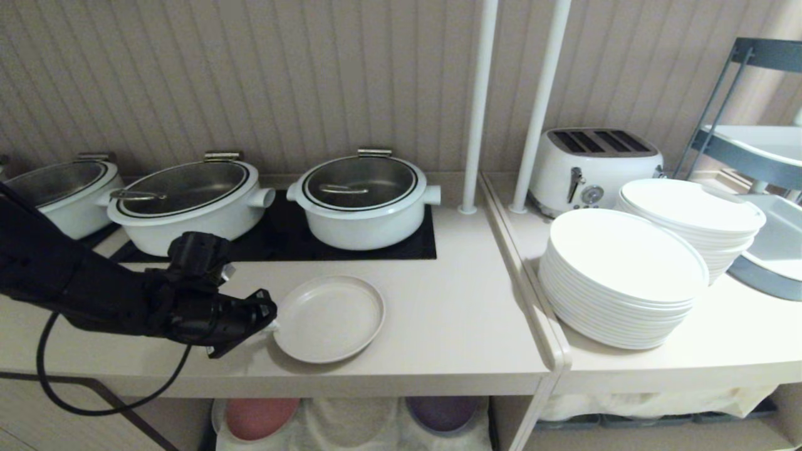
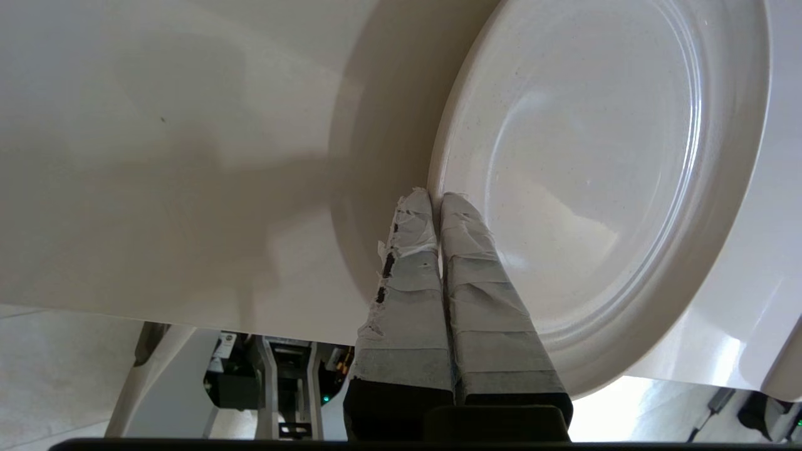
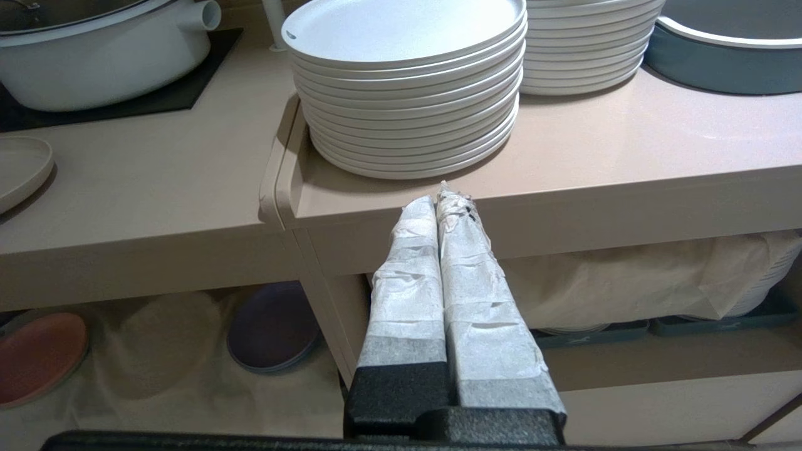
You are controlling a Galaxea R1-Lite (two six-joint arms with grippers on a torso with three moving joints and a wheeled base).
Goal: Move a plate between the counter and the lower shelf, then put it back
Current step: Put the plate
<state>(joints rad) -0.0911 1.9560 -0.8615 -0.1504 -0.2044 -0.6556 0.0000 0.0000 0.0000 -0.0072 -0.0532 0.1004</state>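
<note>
Three lidded white pots stood on black panels at the back of the counter, and no brand, label or lettering could be read on anything in view, not even on the white toaster beyond the two stacks of large white plates.

From the head view, the small cream plate lay near the counter's front edge, with the left gripper at its left rim. The left wrist view settled what the head view could not: the gripper's taped fingers were clamped on the plate's rim, one over the plate's inner face and one outside the rim. It also showed a shadow band beside the plate on the worktop.

Only the right wrist view showed the right gripper, pressed shut on nothing and hanging in front of the lower beige surface's edge, well apart from the plate, of which just a sliver appeared at that picture's margin. That view looked deeper under the counter too: in the lower shelf a pink plate and a purple plate rested on the white cloth, seen only partly from the head camera. It also showed a cloth-draped niche with dark trays under the stacked plates.
</note>
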